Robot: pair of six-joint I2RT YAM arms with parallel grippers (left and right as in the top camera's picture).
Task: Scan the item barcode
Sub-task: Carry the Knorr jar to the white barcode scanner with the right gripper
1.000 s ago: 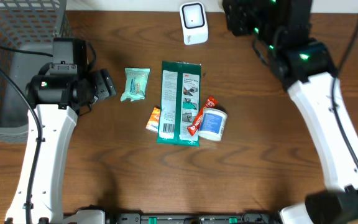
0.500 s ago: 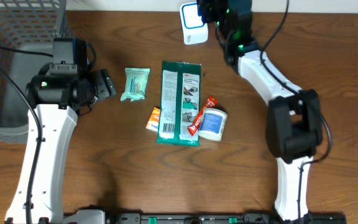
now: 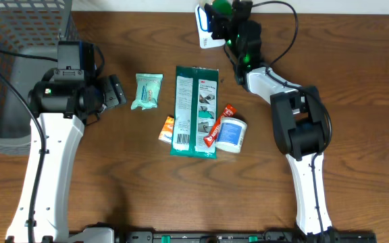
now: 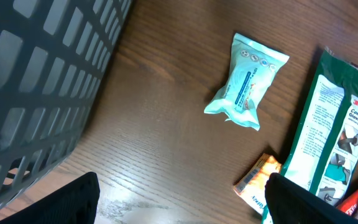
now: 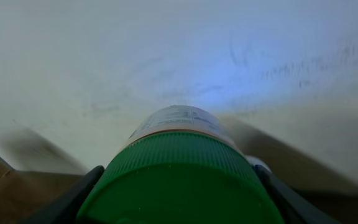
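At the far edge of the table (image 3: 127, 177), the right gripper (image 3: 225, 19) is clamped around the green-capped bottle (image 5: 176, 177) — holding it just beside the white scanner (image 3: 206, 39). Over on the left, the left gripper (image 4: 179, 208) hangs empty, jaws spread wide, near the pale green packet (image 4: 246, 81).
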